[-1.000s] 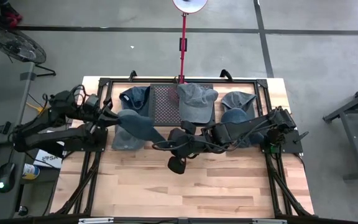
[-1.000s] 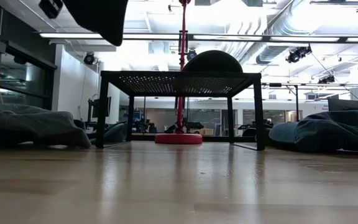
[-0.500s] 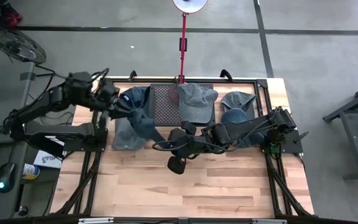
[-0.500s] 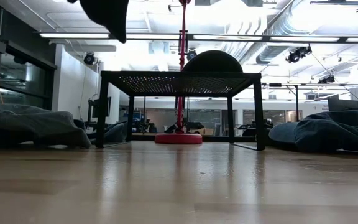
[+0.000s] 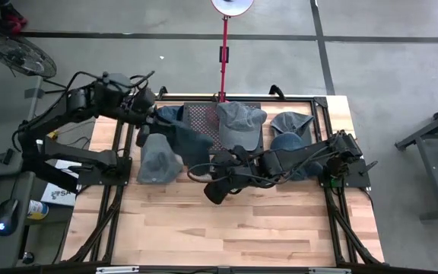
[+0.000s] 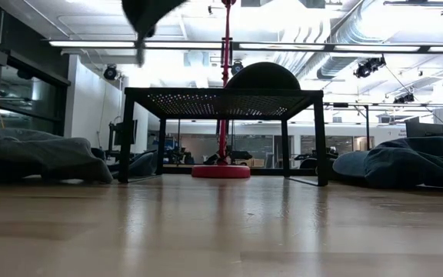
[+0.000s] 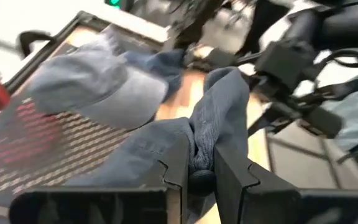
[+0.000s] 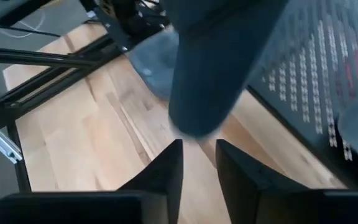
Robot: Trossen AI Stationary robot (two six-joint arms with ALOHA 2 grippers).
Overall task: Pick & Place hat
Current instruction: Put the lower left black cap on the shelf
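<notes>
My left gripper (image 5: 149, 116) is high over the table's far left and is shut on a dark blue cap (image 5: 185, 139), which also shows at the top of the low view (image 6: 148, 11). The cap hangs by the left edge of the black mesh rack (image 5: 202, 122). A grey-blue cap (image 5: 240, 122) lies on the rack's top. Another grey-blue cap (image 5: 157, 164) lies on the table below the held one. My right gripper (image 5: 214, 192) waits well above the table's middle, a narrow gap between its fingers and nothing in it. My left gripper pinches a bunched fold of the dark blue cap's cloth (image 7: 201, 148) between its two fingers. The fingers (image 7: 174, 180) come from the table's left, slanting down. The cap hangs slack beyond and below them, clear of the table and above the rack's top.
Two more caps (image 5: 291, 122) (image 5: 287, 144) lie at the table's far right, under the right arm. A red lamp stand (image 5: 223, 53) rises behind the rack. Bare wood (image 5: 219, 236) fills the near half of the table.
My left gripper has risen and gone toward the table's far edge and to the right, toward the rack, still shut on the dark blue cap. The cap has swung with it from above the table's left cap to the rack's left edge.
</notes>
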